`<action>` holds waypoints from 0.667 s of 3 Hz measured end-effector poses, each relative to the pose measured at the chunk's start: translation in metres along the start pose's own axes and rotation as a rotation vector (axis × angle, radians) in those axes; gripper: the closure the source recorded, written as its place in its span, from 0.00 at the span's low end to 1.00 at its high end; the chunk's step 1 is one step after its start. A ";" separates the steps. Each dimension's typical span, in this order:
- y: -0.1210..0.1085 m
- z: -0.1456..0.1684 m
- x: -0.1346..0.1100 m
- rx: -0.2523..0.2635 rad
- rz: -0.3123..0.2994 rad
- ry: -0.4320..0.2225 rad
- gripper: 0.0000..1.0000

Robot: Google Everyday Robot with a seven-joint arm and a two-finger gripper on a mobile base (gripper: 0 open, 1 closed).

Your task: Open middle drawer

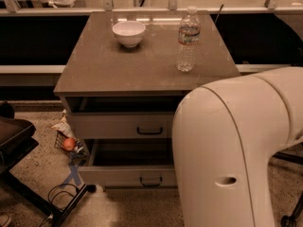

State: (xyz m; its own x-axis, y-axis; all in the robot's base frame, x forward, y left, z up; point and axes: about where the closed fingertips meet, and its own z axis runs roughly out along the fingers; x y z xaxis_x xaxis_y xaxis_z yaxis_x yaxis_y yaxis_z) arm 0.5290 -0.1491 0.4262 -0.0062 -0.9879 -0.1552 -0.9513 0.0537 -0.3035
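The middle drawer (118, 176) sits below the top drawer (113, 125) and looks partly pulled out. My pincer hides behind my big white arm (236, 150), so I cannot tell if it is apart or together. I should pull the black handle (150, 181) straight out, slowly.

Lab-like workroom: drawer cabinet (118, 65), speckled floor (33, 171), loose cables (60, 196), robot arm (227, 136).

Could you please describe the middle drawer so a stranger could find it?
Find the grey cabinet beside the white arm, whose claw is out of sight. The middle drawer is the lower of its two visible fronts, the one pulled out furthest.
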 end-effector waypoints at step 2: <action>0.028 -0.013 0.008 -0.066 0.006 0.037 1.00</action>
State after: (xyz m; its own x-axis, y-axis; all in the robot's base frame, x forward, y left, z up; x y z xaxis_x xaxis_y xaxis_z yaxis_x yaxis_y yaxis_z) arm 0.4980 -0.1571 0.4284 -0.0220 -0.9923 -0.1219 -0.9694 0.0510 -0.2403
